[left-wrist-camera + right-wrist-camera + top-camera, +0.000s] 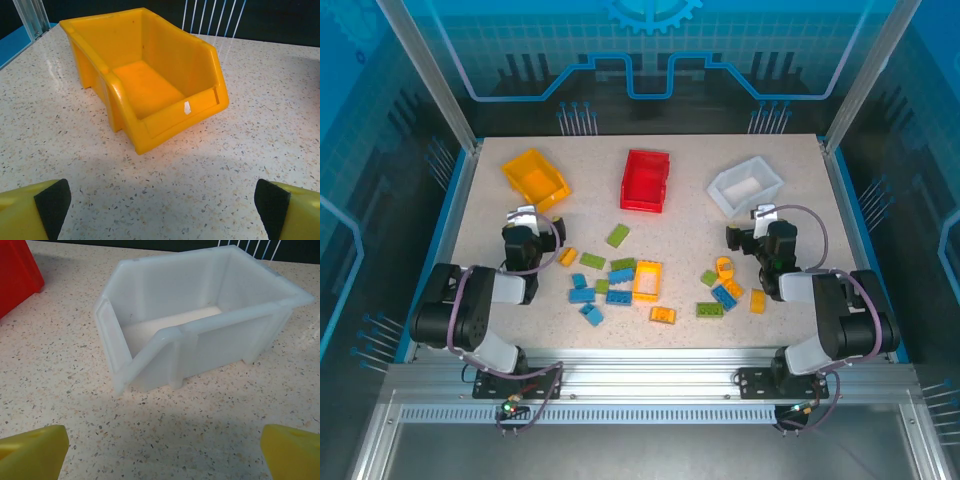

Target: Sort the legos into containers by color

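Nothing sorted: yellow bin, red bin, white bin sitting empty upper frame; legos all lying mid-frame on counter; left fingers, right fingers hanging apart

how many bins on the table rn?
3. Yellow bin at the far left, red bin far middle, white bin far right. Top view suggests none hidden.

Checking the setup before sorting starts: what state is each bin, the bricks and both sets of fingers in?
Yellow bin: upright, empty.
Red bin: upright, looks empty.
White bin: upright, empty.
Bricks: loose on the table, none in a bin.
Left fingers: open, holding nothing.
Right fingers: open, holding nothing.
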You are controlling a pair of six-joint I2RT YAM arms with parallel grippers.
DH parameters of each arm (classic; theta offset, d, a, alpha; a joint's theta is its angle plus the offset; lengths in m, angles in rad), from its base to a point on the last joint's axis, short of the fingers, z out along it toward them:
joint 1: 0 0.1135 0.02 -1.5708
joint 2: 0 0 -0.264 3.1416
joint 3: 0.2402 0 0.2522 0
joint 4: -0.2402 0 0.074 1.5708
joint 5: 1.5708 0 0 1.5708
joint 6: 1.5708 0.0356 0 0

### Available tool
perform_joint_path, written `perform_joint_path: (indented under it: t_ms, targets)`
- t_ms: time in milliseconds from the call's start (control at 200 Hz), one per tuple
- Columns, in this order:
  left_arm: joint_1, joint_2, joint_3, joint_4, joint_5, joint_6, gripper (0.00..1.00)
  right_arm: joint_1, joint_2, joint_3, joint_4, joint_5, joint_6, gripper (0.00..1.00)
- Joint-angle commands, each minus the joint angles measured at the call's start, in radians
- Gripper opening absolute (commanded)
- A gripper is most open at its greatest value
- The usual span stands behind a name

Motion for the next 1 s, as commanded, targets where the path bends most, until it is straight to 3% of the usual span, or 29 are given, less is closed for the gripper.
perform_joint_path:
  t_ms: [0,575,665,715,775,845,920,955,995]
  targets:
    - [-0.005,-0.005,0.001,0.007,-0.006,0.017,0.99,-0.002,0.010,0.021,0.011,-0.011,-0.015,1.00]
    - [-0.004,-0.003,0.008,-0.005,0.017,0.023,0.99,-0.003,0.010,0.023,0.011,-0.011,-0.015,1.00]
    - [-0.022,-0.079,-0.056,0.058,-0.063,0.027,0.99,-0.001,-0.064,0.025,-0.045,0.020,-0.007,1.00]
    - [-0.086,-0.215,-0.075,-0.015,-0.206,0.065,0.99,-0.002,-0.207,0.101,-0.302,0.094,0.046,1.00]
    - [-0.165,-0.412,-0.054,-0.148,-0.269,0.076,0.99,-0.006,-0.339,0.193,-0.519,0.073,0.069,1.00]
    - [-0.258,-0.568,0.038,-0.350,-0.310,0.108,0.99,0.032,-0.486,0.262,-0.619,0.085,0.054,1.00]
    - [-0.348,-0.611,0.162,-0.475,-0.397,0.166,0.99,0.084,-0.598,0.344,-0.703,0.112,0.076,1.00]
    - [-0.371,-0.612,0.231,-0.571,-0.440,0.116,0.99,0.097,-0.620,0.391,-0.757,0.143,0.141,1.00]
    - [-0.376,-0.617,0.361,-0.807,-0.419,-0.036,0.99,0.096,-0.626,0.456,-0.872,0.185,0.293,1.00]
